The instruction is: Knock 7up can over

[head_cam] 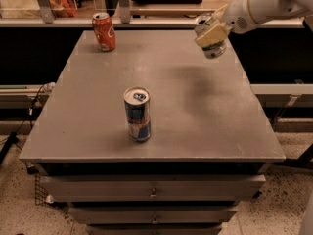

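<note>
Three cans, camera view: the 7up can (215, 50), an orange-red can (103, 31), a blue-and-silver can (137, 114).
7up can: held clear of the tabletop (195, 116), tilted, over its far right corner.
Gripper (210, 34): at upper right, fingers (212, 32) closed round the can's middle.
Handling: likely light, thin-walled and slick; a gentle hold at mid-body suits, since hard squeezing would dent it.

Gripper (210, 33) is above the table's (205, 126) 1 o'clock corner, clamped on the 7up can (215, 49), off the surface. Obstacles, both upright: red can (103, 31) at 11 o'clock corner, blue can (137, 113) near 6 o'clock. Free lanes: centre, 3 o'clock side, 9 o'clock edge.
</note>
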